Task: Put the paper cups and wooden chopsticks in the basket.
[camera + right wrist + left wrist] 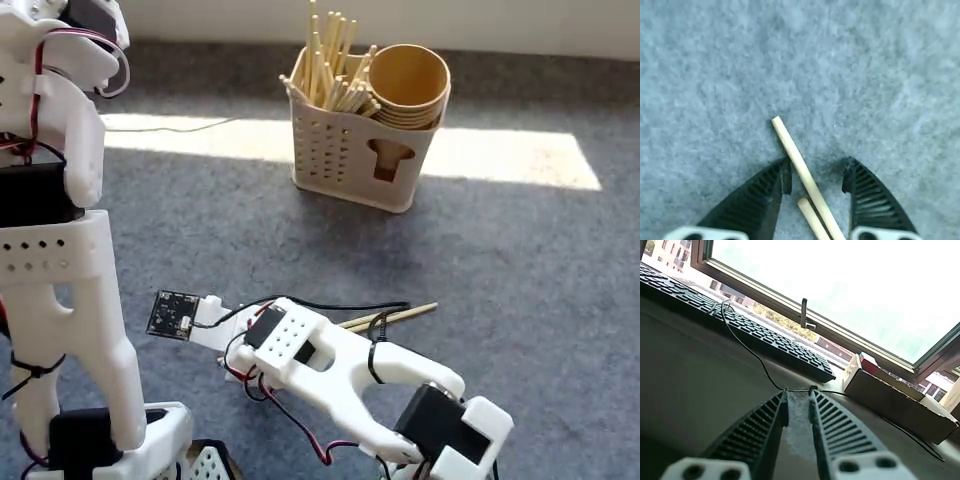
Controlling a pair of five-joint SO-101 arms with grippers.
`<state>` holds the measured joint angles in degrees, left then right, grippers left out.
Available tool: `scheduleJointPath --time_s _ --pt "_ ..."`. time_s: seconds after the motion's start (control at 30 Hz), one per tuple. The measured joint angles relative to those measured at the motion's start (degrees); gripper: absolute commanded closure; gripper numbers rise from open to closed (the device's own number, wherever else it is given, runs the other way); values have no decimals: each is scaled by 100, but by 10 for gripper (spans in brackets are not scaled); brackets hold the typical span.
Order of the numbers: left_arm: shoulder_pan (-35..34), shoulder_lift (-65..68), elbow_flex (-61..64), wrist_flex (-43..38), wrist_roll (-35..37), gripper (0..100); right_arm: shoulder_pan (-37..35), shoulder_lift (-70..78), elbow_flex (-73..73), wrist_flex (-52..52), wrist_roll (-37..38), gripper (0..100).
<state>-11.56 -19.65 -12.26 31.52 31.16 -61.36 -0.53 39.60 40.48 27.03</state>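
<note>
The left arm (60,260) and the right arm (340,365) have white plastic shells, with black servo blocks at the joints. Flat link faces carry rows of small round holes. Red and black cables run in loops along the links. A small black circuit board (175,314) is fitted at the right arm's wrist. The left gripper (799,391) and the right gripper (817,164) have black fingers with ribbed faces, mounted on white bases with round screw holes.

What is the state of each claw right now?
Left claw: partly open, holding nothing.
Right claw: open around two wooden chopsticks, not gripping them.
</note>
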Motion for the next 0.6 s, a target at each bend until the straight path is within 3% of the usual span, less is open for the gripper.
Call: scheduleJointPath --time_s 0.17,0.6 --pt "0 0 0 0 0 912 88 0 -35 -53 0 990" --pt "0 0 0 0 0 912 782 0 -26 -281 9 994"
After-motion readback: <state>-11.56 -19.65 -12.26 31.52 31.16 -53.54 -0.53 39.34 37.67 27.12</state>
